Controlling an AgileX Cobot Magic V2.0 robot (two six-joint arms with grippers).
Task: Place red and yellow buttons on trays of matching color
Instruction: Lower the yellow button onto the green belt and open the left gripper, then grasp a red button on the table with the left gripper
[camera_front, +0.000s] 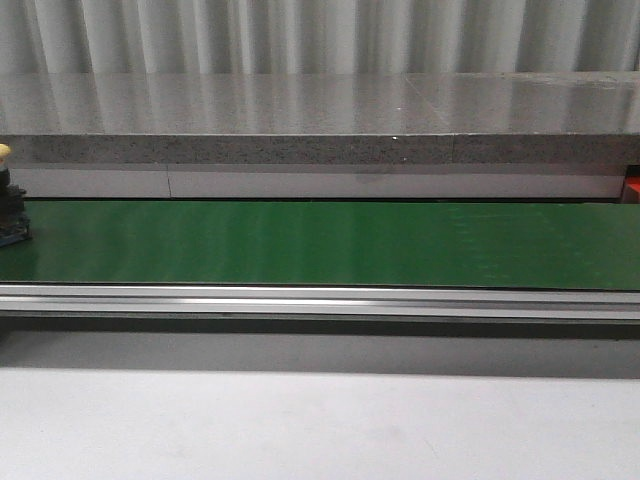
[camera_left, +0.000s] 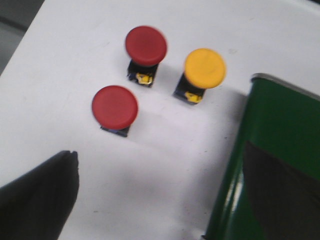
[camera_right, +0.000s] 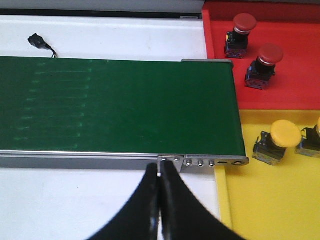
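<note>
In the left wrist view two red buttons (camera_left: 145, 45) (camera_left: 114, 105) and a yellow button (camera_left: 205, 67) stand on the white table beside the end of the green belt (camera_left: 280, 120). My left gripper (camera_left: 160, 195) hangs open short of them, holding nothing. The right wrist view shows a red tray (camera_right: 295, 95) holding two red buttons (camera_right: 244, 22) (camera_right: 270, 54). A yellow tray (camera_right: 270, 200) holds a yellow button (camera_right: 285, 133) and another cut off by the frame edge (camera_right: 312, 140). My right gripper (camera_right: 159, 172) is shut and empty at the belt's near rail. A yellow-capped button (camera_front: 10, 200) stands on the belt's far left end.
The green conveyor belt (camera_front: 320, 245) runs across the front view, with an aluminium rail (camera_front: 320, 300) in front and a grey stone ledge (camera_front: 320, 120) behind. A small black cable end (camera_right: 37, 40) lies on the table beyond the belt. A red tray edge (camera_front: 633, 188) shows at far right.
</note>
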